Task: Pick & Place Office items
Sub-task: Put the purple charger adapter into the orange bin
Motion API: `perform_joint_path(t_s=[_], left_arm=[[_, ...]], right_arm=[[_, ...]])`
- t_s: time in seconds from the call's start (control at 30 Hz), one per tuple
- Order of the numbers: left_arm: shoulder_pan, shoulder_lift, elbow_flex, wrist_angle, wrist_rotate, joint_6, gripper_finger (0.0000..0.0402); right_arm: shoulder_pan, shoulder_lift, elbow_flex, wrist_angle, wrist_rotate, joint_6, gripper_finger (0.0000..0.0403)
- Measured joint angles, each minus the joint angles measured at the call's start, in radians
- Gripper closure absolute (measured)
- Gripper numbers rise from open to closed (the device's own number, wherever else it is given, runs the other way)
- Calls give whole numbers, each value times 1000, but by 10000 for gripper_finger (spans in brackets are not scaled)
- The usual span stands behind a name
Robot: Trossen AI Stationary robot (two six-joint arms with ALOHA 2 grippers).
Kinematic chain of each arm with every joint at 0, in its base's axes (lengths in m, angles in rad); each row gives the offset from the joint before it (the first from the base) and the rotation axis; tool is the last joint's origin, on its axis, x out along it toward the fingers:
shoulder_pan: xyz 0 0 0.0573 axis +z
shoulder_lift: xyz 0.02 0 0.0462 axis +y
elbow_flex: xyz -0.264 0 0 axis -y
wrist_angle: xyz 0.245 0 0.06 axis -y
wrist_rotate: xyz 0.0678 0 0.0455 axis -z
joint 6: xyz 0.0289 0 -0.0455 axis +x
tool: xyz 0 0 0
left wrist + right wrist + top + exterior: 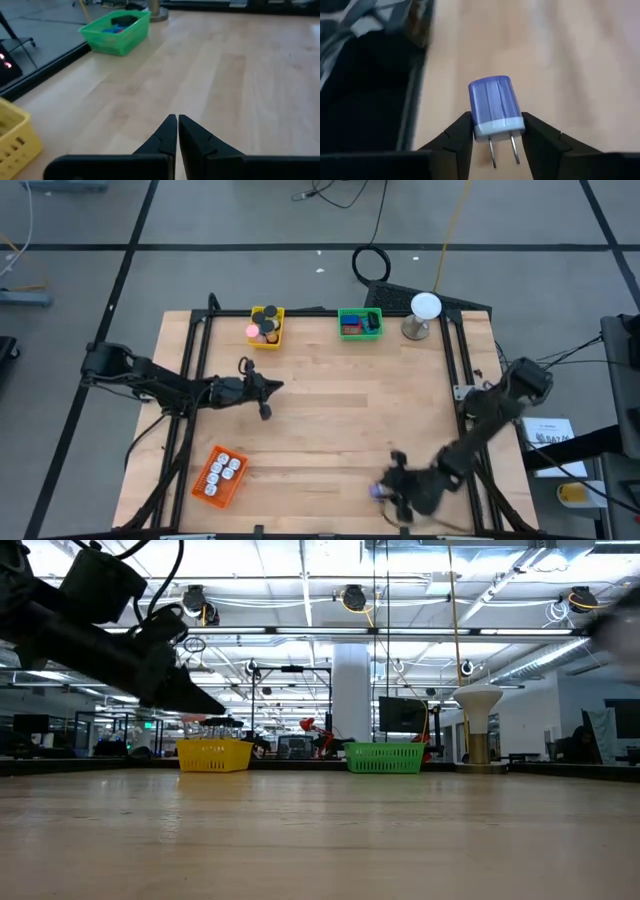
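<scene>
**Operator:** Where is your right end effector (492, 135), and what is it on?

**Me:** It is above the near edge of the bench (330, 410), toward the right-hand corner. The small purple plug adapter (496, 112) is held clear of the wood between my two fingers (456, 137), one on each flank of its white base, with the two metal prongs pointing back at my wrist. The jaws have closed on it, and the pads are pressing.

**Operator:** How do you expect it to handle?

**Me:** Light and rigid, I judge: a hard plastic shell that will not give. The ribbed sides look glossy, so it could slip or twist if I pinch too near the rounded end. I would keep holding it across the flat flanks, low by the white base, and keep off the prongs.

**Operator:** And your left side?

**Me:** My left end effector (177, 132) waits with its fingers shut on nothing, above the left half of the bench, short of the yellow basket (267, 326).

**Operator:** Where might the adapter go?

**Me:** Probably into one of the baskets. The yellow one and the green basket (360, 323) stand at the far edge and the orange basket (219, 475) near the near-left corner, all well apart from the adapter. Which one, I cannot say.
</scene>
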Motion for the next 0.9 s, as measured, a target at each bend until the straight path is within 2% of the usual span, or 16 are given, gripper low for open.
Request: perform_joint_path(t_s=[0.1,0.2,0.33,0.43,0.67,0.77,0.9], left_arm=[[20,-17,0,-9,0,13,380],[44,-22,0,-34,1,14,380],[80,-22,0,-55,1,-23,380],[100,-22,0,-63,1,-41,380],[110,-22,0,-65,4,-45,380],[110,-22,0,-66,5,-45,380],[110,-22,0,-66,5,-45,380]], right_arm=[[-170,-58,58,-172,-101,-60,273],[-348,-47,169,-379,-216,-161,273],[-538,54,366,-575,-345,-336,273],[-630,163,530,-767,-379,-428,273],[-725,435,852,-1171,-385,-572,273],[-735,513,928,-1286,-385,-588,273],[-738,572,960,-1371,-385,-593,273]])
